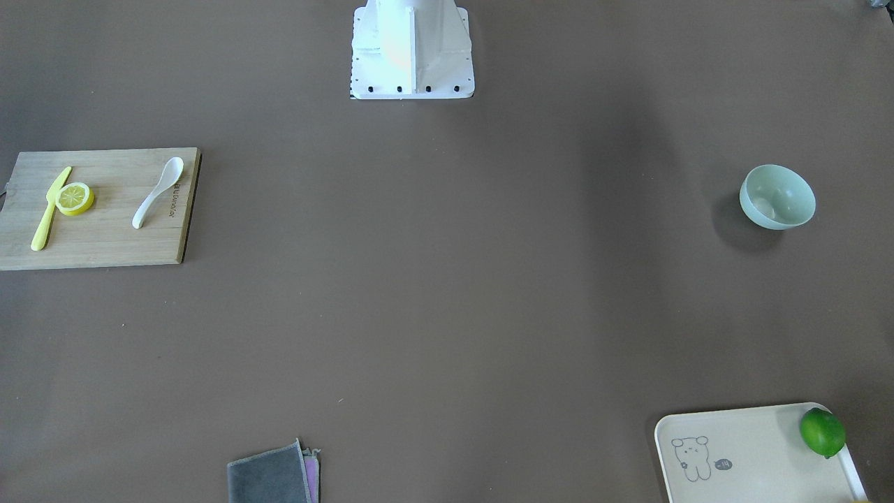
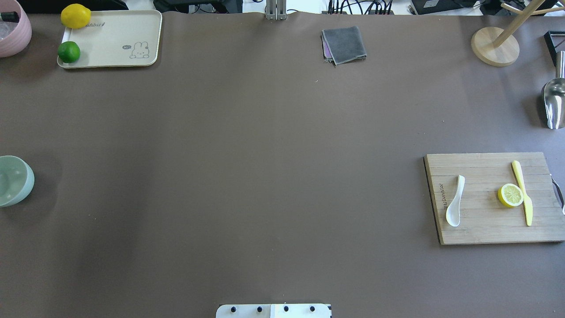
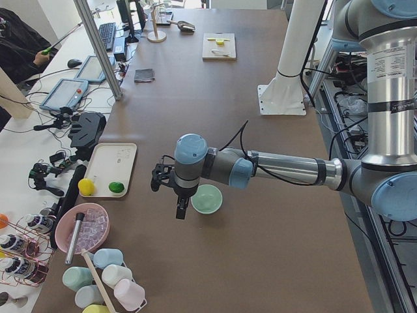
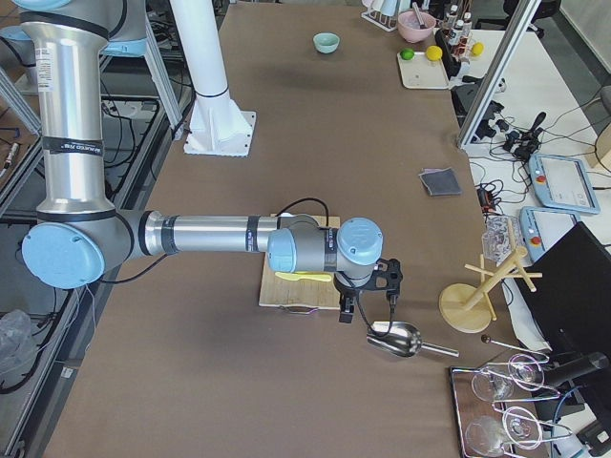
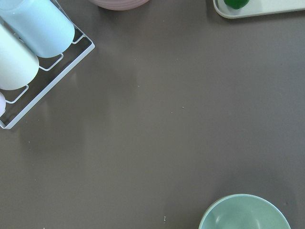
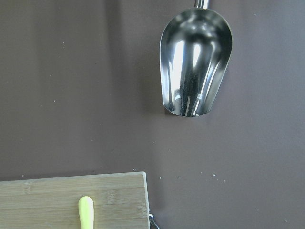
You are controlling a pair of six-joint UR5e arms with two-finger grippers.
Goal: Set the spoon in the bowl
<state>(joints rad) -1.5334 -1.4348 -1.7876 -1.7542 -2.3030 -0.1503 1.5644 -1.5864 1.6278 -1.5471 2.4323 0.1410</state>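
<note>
We look steeply down from across the table (image 1: 447, 314) toward the robot's base (image 1: 412, 63), and forward from behind it; both views share the cutting board (image 1: 105, 237) and bowl (image 1: 777, 199). Two end cameras look along the table. Both wrist cameras face straight down, close to the surface.

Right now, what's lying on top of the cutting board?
On the cutting board: the white spoon near one edge, and a lemon half and a yellow knife side by side. Nothing covers them from overhead; the board under the lemon is hidden.
</note>
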